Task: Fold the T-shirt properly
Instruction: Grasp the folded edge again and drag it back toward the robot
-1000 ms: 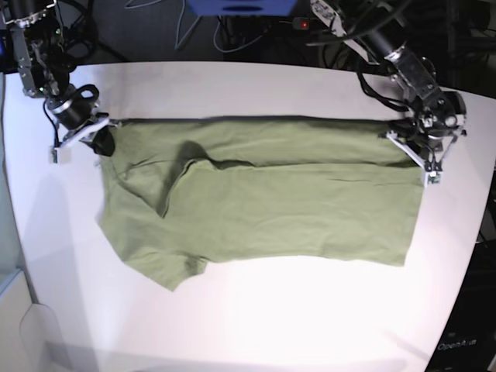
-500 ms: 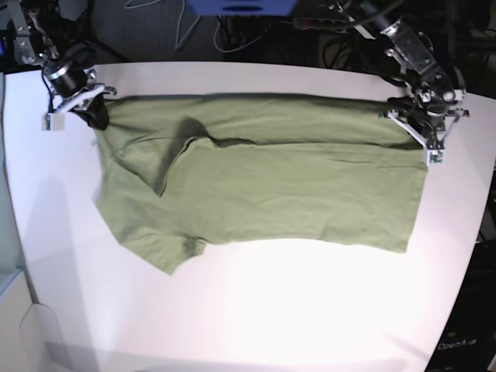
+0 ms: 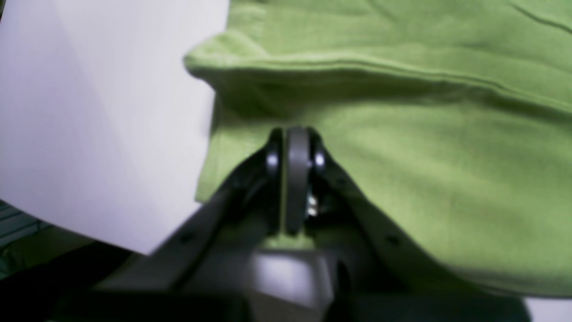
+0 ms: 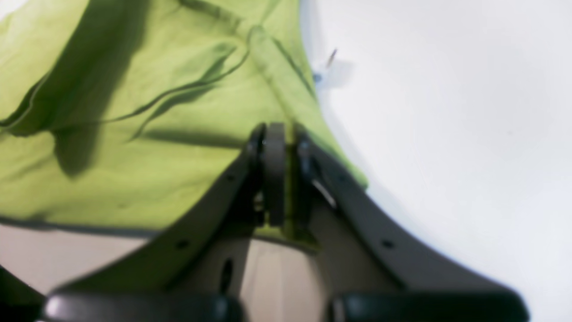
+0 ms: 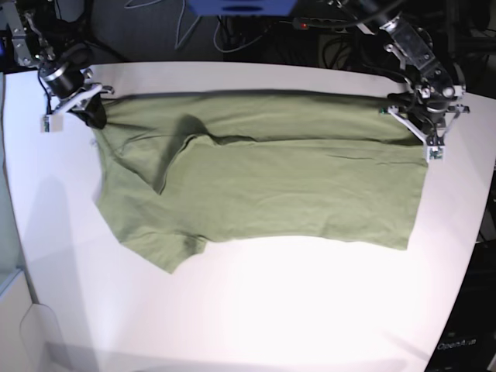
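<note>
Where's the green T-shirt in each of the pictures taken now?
Left wrist view: the T-shirt runs from the middle out to the right edge.
Right wrist view: the T-shirt fills the left and middle.
Base view: the T-shirt lies across the middle.
Shared landmark: the pale table, beside the shirt in every view.

A white surface spreads across most of the base view. Past its edge, at the lower right of the frame, lies a black area with small pale lettering, too small to read with certainty.
</note>
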`<action>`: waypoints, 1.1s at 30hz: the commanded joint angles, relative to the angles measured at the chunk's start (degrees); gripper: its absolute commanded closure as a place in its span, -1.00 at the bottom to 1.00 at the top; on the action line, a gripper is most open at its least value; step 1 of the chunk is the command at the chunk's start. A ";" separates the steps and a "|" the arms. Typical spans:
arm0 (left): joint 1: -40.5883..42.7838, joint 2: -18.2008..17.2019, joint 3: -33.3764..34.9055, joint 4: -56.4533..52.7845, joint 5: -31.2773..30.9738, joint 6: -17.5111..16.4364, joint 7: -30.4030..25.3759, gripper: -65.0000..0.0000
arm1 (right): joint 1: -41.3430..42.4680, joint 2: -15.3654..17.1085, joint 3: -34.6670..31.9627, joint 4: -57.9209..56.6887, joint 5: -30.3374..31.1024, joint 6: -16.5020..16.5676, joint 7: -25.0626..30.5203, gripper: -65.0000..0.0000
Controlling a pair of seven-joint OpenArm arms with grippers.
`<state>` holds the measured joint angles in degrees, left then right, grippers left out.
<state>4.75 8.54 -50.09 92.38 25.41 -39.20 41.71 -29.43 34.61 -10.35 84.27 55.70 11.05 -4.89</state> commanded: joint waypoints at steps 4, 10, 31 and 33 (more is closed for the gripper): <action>1.36 0.46 -0.33 -0.73 3.56 -0.80 7.21 0.94 | -1.56 1.48 3.01 2.72 -0.19 -1.25 0.89 0.92; -0.67 0.46 -0.33 -0.73 3.73 -0.80 7.30 0.94 | -1.82 1.48 6.09 6.15 -0.19 -1.16 0.89 0.92; -3.57 0.46 -0.51 6.92 3.38 -0.80 7.38 0.80 | -1.38 1.65 7.32 11.51 -0.19 -1.16 0.27 0.91; -3.57 0.46 -0.68 8.32 3.29 -0.80 7.38 0.54 | -1.38 1.65 7.32 11.51 -0.19 -1.16 0.27 0.91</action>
<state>1.76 9.37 -50.83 99.61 28.91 -40.29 49.93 -30.98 35.22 -3.51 94.98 55.00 10.04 -5.98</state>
